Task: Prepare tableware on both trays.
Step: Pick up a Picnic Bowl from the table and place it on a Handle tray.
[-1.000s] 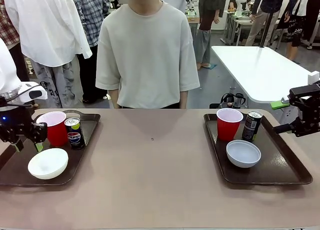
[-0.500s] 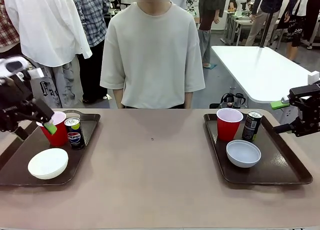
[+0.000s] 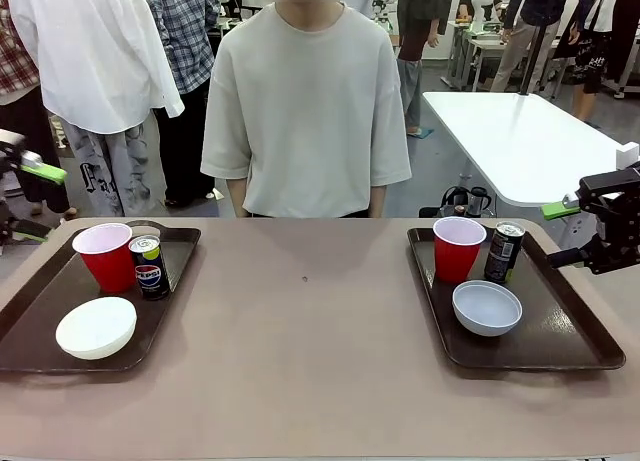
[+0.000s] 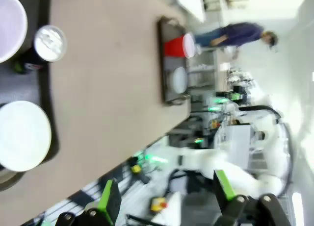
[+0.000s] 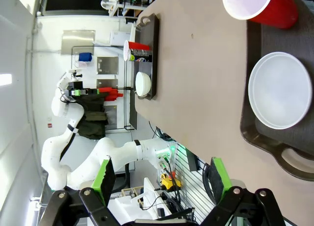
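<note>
The left tray carries a red cup, a Pepsi can and a cream bowl. On the right tray stand a red cup, a can and a pale grey bowl. My left gripper hangs open beyond the table's left edge, above and left of its tray, nothing between its fingers. My right gripper is open at the right edge, just right of the can, and its wrist view looks down on the cup and bowl.
A person in a pale T-shirt stands at the far side of the table, hands down. Bare brown tabletop lies between the trays. Other people and a white table are farther back.
My left gripper has lifted away from the red cup on the left tray and drawn back up and to the left, past the table's edge. The right arm has not moved.
</note>
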Motion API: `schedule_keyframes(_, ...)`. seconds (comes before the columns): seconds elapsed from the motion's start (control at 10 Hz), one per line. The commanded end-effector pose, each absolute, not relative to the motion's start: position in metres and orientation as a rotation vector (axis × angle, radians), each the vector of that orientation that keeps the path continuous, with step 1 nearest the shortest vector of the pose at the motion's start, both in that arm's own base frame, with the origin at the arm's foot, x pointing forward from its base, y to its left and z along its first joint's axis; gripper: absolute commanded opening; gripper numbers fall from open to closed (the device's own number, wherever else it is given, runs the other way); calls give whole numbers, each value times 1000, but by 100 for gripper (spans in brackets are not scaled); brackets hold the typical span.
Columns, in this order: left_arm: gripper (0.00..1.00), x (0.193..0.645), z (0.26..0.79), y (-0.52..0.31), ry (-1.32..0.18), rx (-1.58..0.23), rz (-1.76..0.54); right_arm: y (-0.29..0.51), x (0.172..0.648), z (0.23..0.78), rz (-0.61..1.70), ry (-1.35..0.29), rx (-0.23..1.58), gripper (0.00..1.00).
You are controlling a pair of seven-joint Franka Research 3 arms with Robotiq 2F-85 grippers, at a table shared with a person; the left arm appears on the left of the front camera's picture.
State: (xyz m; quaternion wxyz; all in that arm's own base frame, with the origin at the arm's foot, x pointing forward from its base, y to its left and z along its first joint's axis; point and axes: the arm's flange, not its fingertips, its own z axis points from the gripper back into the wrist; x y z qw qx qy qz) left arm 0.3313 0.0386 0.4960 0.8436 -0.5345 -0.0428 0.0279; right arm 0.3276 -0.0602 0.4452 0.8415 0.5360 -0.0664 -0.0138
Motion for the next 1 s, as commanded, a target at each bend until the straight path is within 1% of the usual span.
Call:
schedule_keyframes(0.0, 100, 338, 496, 60, -49, -1217, 59, -62, 326, 444, -1, -146, 1129, 100)
schedule_keyframes(0.3, 100, 340, 498, 69, 0, -1267, 21, -62, 326, 444, -1, -146, 1129, 100)
schedule_keyframes(0.4, 100, 341, 502, 68, 5, -1261, 10, -62, 326, 444, -1, -146, 1129, 100)
schedule_keyframes(0.5, 100, 332, 496, 69, 2, -1259, 42, -62, 326, 444, -1, -146, 1129, 100)
schedule_keyframes(0.9, 100, 332, 496, 69, 2, -1259, 42, -62, 326, 444, -1, -146, 1129, 100)
